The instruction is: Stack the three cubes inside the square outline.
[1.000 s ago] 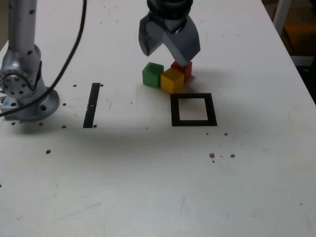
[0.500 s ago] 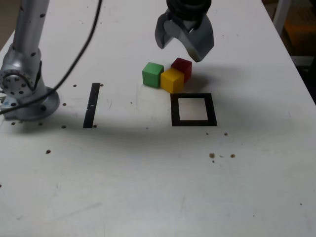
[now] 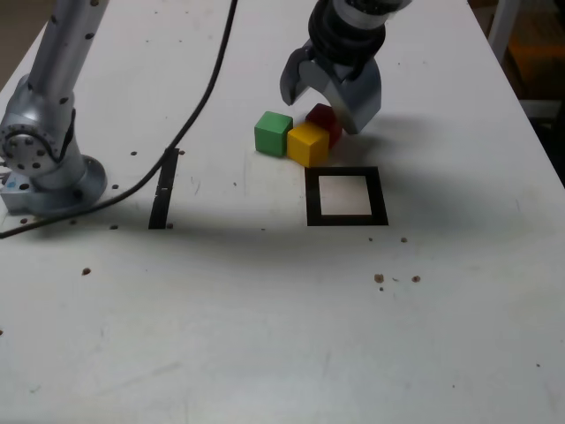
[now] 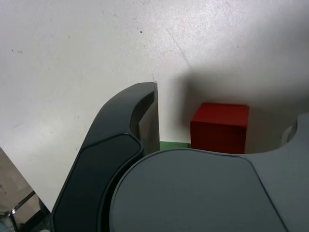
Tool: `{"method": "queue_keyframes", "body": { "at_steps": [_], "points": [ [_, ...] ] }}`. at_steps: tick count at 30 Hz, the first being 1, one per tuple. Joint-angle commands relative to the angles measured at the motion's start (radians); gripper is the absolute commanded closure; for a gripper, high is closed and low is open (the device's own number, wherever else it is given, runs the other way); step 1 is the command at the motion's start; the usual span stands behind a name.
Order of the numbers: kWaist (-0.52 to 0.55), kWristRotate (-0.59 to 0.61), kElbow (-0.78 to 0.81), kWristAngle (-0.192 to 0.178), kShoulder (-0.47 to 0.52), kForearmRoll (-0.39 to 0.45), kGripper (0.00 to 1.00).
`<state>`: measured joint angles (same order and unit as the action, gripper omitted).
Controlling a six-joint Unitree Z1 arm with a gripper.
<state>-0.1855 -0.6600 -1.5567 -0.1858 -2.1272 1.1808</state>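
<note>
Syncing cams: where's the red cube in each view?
Exterior view: red cube at the back of the cluster, behind the yellow cube, partly hidden by the open claw.
Wrist view: red cube in plain sight between the claw's jaws.
Shared landmark: green cube, a sliver in the wrist view.

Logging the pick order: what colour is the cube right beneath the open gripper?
Red, clearest in the wrist view.

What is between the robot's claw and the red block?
Nothing visible. The open gripper hangs just above the red cube, and the wrist view shows the red cube in the gap between the jaws. The yellow cube sits between the red cube and the square outline.
</note>
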Motion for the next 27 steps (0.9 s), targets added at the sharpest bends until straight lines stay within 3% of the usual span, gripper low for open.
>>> {"method": "queue_keyframes", "body": {
  "at_steps": [1,16,27],
  "points": [
    [0.006,0.002,0.000,-0.002,-0.003,0.009,0.01],
    [0.018,0.018,0.002,-0.006,-0.023,0.003,0.06],
    [0.029,-0.007,0.003,0.006,-0.017,0.011,0.27]
  ]
}}
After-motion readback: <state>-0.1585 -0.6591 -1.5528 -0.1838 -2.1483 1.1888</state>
